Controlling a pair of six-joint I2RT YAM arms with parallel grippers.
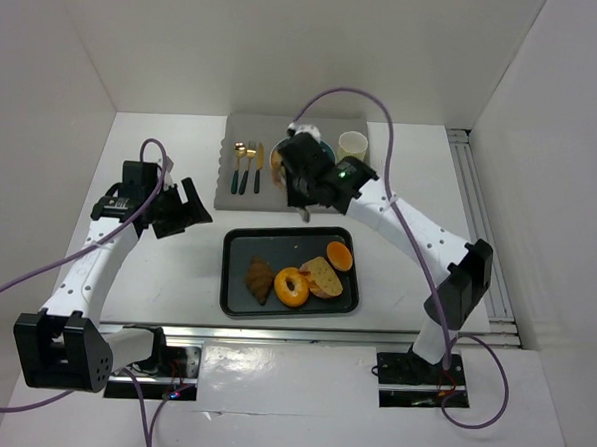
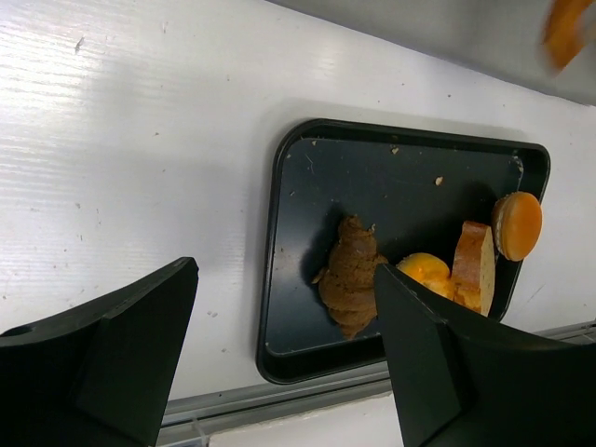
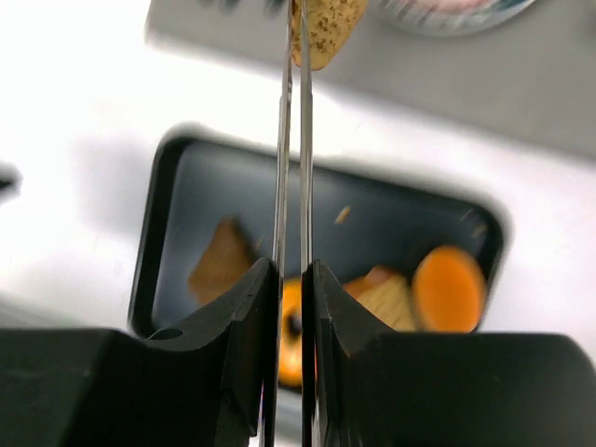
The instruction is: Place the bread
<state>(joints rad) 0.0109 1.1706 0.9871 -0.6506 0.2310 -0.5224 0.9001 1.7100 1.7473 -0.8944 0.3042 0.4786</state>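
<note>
Nearest us, the black tray [image 1: 239, 242] is carrying a croissant [image 1: 260, 279], a ring bagel [image 1: 291, 286], a cut slice [image 1: 323, 277] and a bun [image 1: 339, 256]. At its nine o'clock our left gripper [image 1: 197, 214] is hovering over the table [image 1: 185, 278], fingers spread with nothing between them. At the tray's twelve o'clock our right gripper [image 3: 289, 270] is squeezing thin metal tongs [image 3: 284, 140] closed, and their tips are pinching the bread piece [image 3: 326, 28] above the grey mat [image 1: 230, 195], just beside the plate [image 3: 466, 11].

White table [image 1: 156, 276]: black tray [image 1: 282, 248], grey mat [image 1: 225, 170] just behind.
</note>
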